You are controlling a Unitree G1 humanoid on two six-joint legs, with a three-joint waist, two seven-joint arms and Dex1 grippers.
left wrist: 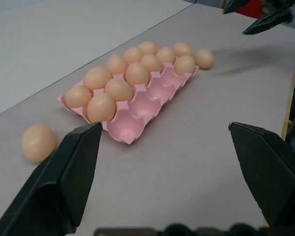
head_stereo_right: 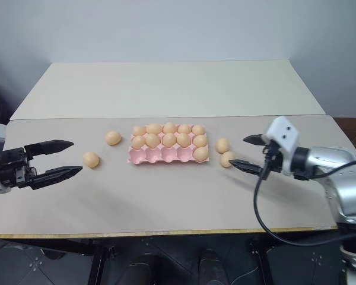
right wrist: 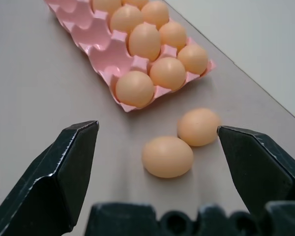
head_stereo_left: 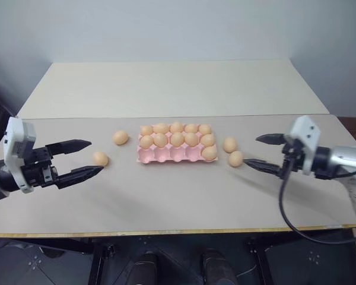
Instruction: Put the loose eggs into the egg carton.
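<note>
The egg carton (head_stereo_left: 177,153) sits mid-tabletop (head_stereo_left: 166,202), 11 cups filled. 2 loose eggs (head_stereo_left: 110,148) lie toward its left edge, 2 toward its right. Left tool (head_stereo_left: 88,157) and right tool (head_stereo_left: 257,151) gape empty.

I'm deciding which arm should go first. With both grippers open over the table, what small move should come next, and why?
Probably ease the right gripper forward and down around the nearer loose egg. It already lies just ahead of the open fingers, apart from the egg carton, whose near row has empty cups. The left gripper is also open, beside another egg.
</note>
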